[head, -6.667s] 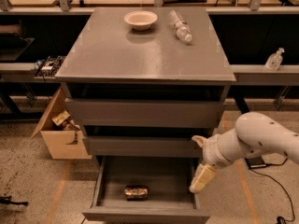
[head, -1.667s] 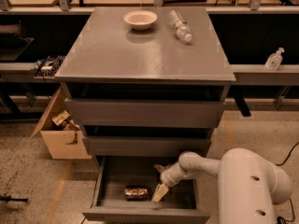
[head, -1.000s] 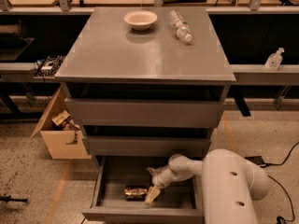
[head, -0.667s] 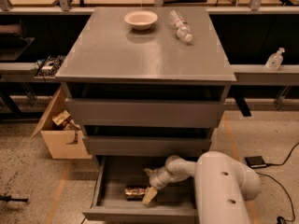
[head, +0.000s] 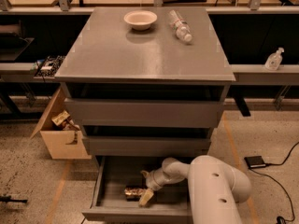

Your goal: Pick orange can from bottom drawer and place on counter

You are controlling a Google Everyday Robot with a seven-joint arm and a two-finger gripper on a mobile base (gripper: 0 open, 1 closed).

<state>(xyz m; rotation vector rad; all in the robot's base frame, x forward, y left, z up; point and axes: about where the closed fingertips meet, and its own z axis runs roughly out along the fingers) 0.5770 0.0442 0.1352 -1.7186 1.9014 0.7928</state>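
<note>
Gripper (head: 146,196) inside open bottom drawer (head: 100,190), under counter (head: 149,55) front edge, at orange can (head: 132,192) right end. Grip state: open, not holding the can.

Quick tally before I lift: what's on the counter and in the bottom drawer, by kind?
Bowls: 1, white bowl on the counter
Bottles: 1, clear plastic bottle lying on the counter
Cans: 1, orange can in the bottom drawer, gripper at its right end
Total: 3
</note>
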